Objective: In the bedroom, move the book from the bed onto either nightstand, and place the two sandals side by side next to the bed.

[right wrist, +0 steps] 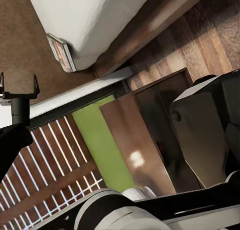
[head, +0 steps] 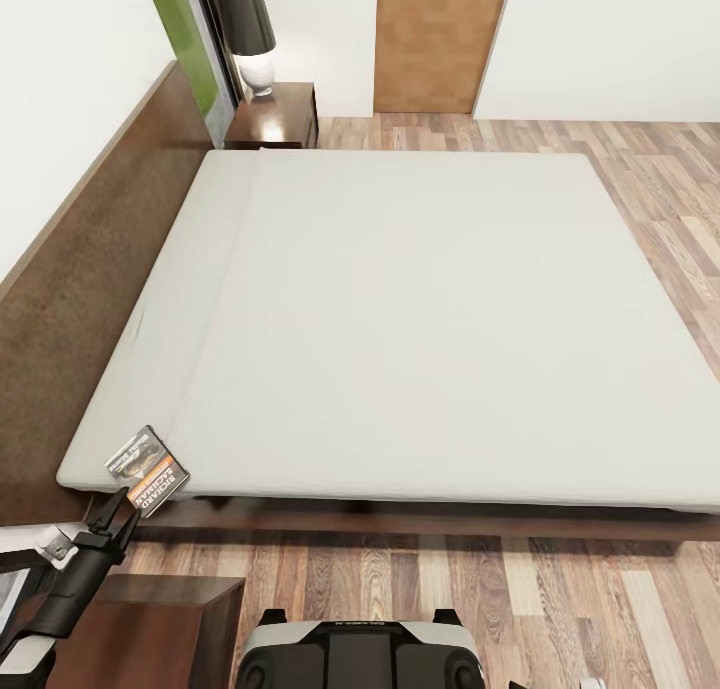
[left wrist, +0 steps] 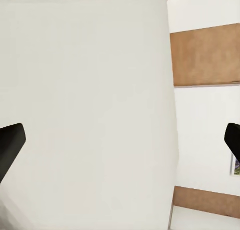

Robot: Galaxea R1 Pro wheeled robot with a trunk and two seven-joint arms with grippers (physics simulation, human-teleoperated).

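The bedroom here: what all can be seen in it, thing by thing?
bed: one, dark-brown wood frame and headboard, bare pale mattress, middle of the room.
book: one, grey cover with orange band, on the mattress's near corner by the headboard.
nightstand: two, dark reddish-brown; one at the far bedside, one at the near bedside.
lamp: one, dark shade, pale base, on the far nightstand.
door: two, brown, far wall.
floor: wood planks.
left gripper: one, black, open, just short of the book.
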